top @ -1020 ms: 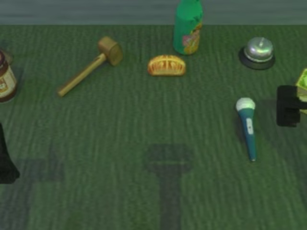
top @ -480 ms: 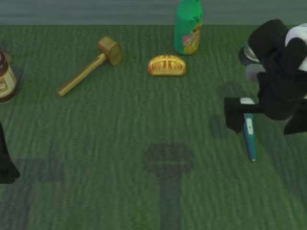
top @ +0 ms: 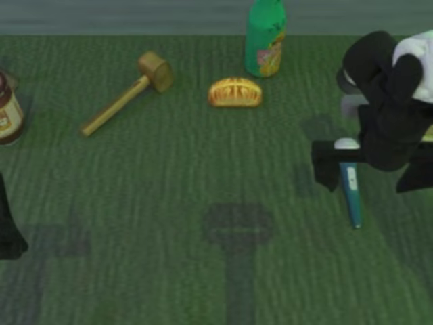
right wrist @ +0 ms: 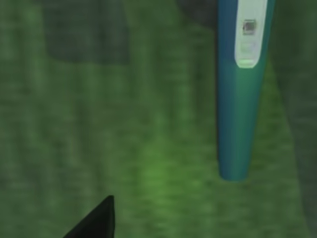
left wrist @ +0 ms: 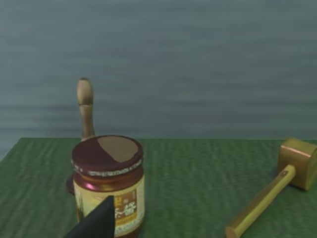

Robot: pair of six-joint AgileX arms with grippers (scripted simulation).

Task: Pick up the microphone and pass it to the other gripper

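The microphone [top: 352, 188] lies on the green table at the right, white head pointing to the far side, teal handle toward the near edge. My right gripper [top: 369, 172] hangs over its head end, open, one black finger on each side of it and not touching it. The arm hides part of the head. In the right wrist view the teal handle [right wrist: 240, 99] with its white switch mark is close below, and one black fingertip [right wrist: 99, 220] shows off to the side. My left gripper [top: 7, 227] stays parked at the left edge, open, holding nothing.
A wooden hammer [top: 128, 95], a bread roll [top: 235, 93] and a tall green bottle [top: 264, 38] stand along the far side. A sauce jar [top: 8, 108] is at the far left. A silver bell [top: 346, 82] is mostly hidden behind the right arm.
The right arm swung in from the right edge to above the microphone, then shifted slightly left and lower. The microphone and the left arm have not moved.
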